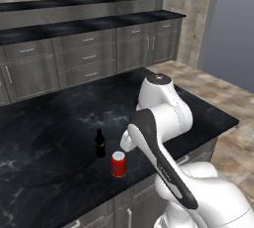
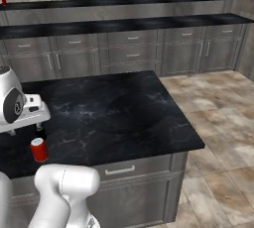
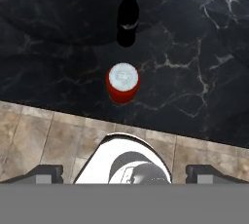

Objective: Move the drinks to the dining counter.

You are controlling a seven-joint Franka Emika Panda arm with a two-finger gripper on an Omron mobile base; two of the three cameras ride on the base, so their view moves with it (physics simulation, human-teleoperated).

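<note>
A rendered kitchen, grey panelled cabinets with drawers, two-level black stone counter far beyond the claw, black marble island below it, tiled floor

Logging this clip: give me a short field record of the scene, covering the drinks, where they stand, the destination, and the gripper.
can: red can, upright, near the front edge of the island counter
bottle: dark bottle, upright, just behind the can, apart from it
destination: dining counter along the far wall, across the floor
far item: small red thing on its raised ledge, too small to identify
gripper: gripper open, above the can, holding nothing
progress: both near drinks not yet moved
</note>
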